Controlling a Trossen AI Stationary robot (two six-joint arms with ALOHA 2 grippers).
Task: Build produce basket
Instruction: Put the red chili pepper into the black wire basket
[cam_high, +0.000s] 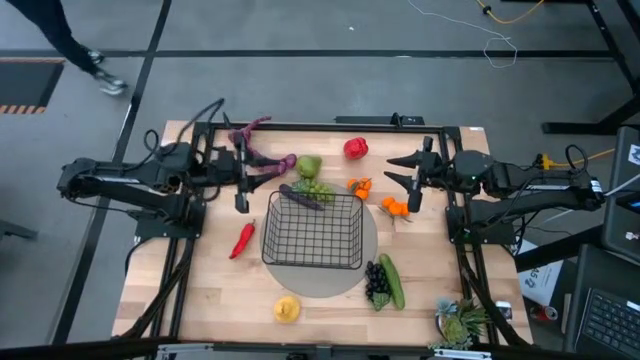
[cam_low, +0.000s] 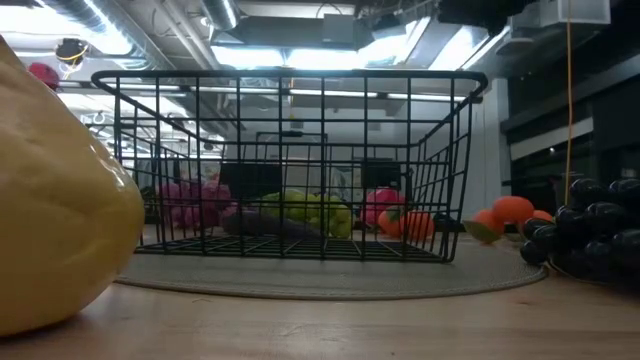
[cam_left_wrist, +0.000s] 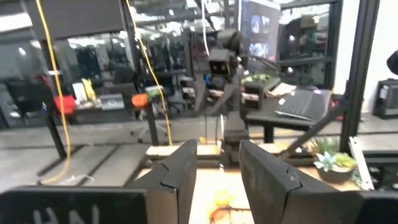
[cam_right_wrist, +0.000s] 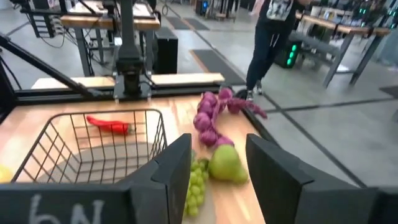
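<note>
Lemon (cam_low: 50, 210) nearest, basket (cam_high: 313, 231) upright behind (long axis crosswise); left pincer (cam_high: 242, 182) and right pincer (cam_high: 408, 183) both spread, empty.

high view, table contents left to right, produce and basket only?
red chili → purple string → lemon → basket → red pepper → grapes → cucumber → orange. Pear, green grapes and the second orange overlap the basket's span, so left out.
</note>
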